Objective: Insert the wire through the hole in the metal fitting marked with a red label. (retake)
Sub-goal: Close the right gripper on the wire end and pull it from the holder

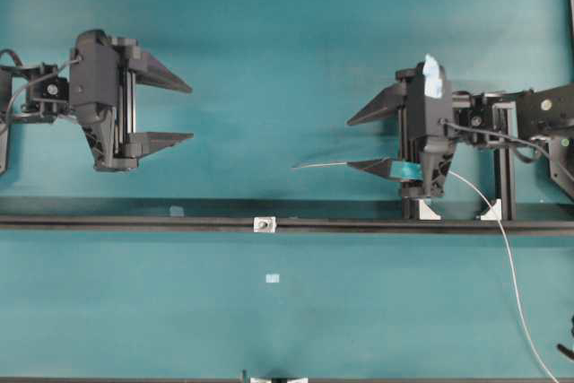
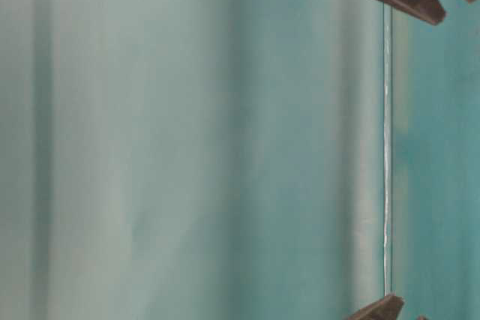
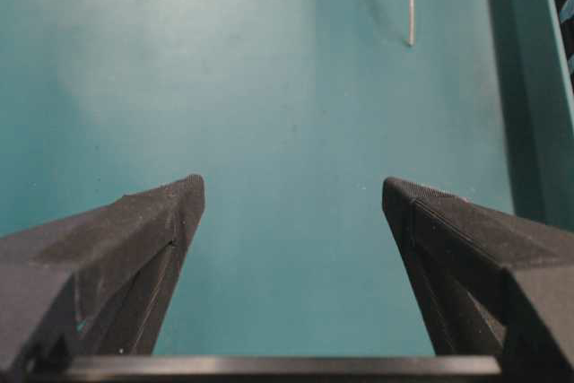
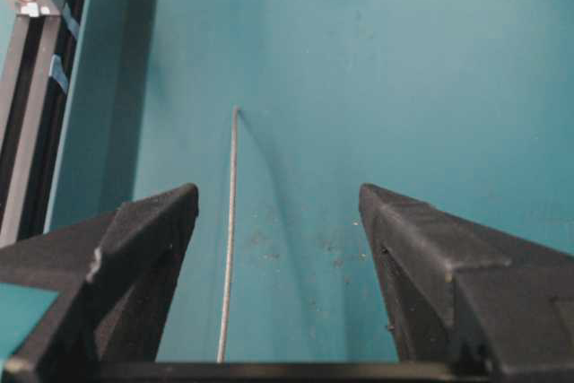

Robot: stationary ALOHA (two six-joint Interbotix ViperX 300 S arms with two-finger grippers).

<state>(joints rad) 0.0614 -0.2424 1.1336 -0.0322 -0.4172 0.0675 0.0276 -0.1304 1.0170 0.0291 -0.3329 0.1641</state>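
The black rail (image 1: 134, 221) was seen running across the teal table (image 1: 287, 320). The left gripper (image 1: 184, 112) was held above it with jaws wide and empty. The right gripper (image 1: 369, 141) likewise stood wide, nothing gripped. The wire (image 1: 516, 284) lay beneath it, its tip out past the fingertips. The metal fitting (image 1: 264, 223) sat on the rail, well apart from both.

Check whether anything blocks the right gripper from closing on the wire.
Nothing visible does. The wire lies on the teal table between the open fingers of the right gripper, nearer the finger on the rail side. Only bare table surrounds it there.
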